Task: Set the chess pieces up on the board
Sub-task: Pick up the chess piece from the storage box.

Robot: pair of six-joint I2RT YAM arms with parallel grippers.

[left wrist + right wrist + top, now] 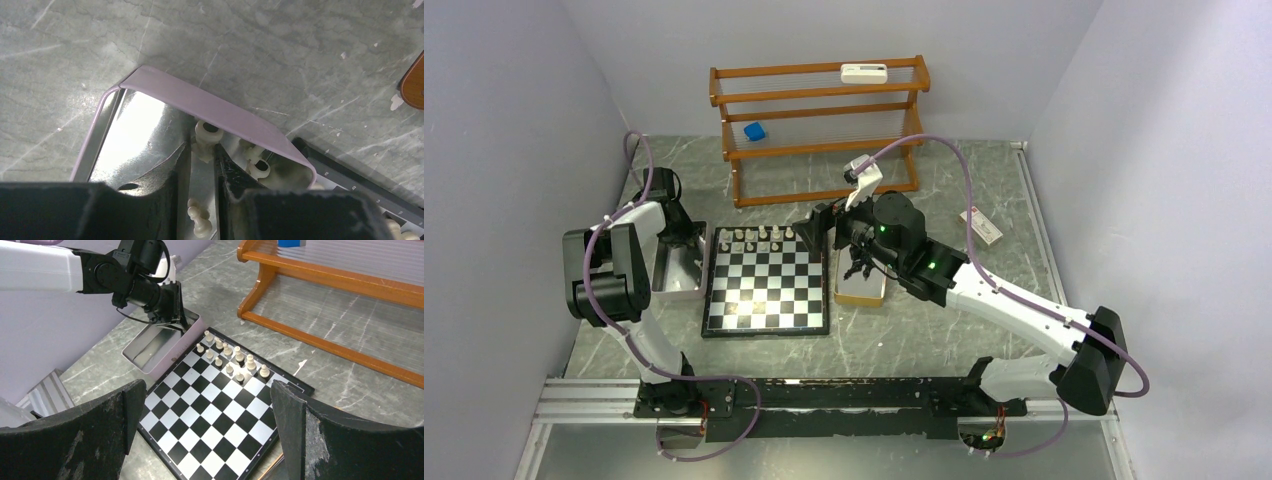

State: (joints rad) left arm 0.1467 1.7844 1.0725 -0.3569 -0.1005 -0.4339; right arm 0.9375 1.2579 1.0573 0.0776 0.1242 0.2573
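Standing on the board [200,410] are eleven cream chess pieces [229,369].

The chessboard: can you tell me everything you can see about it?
The chessboard is a flat square with shiny black and silvery-white squares and a thin black rim. It lies flat on the grey marbled table, with a metal tray on its left and another tray on its right, both close beside it. Small cream chess pieces stand upright in two rows at its far end. The other squares are bare, and no black pieces are on it.
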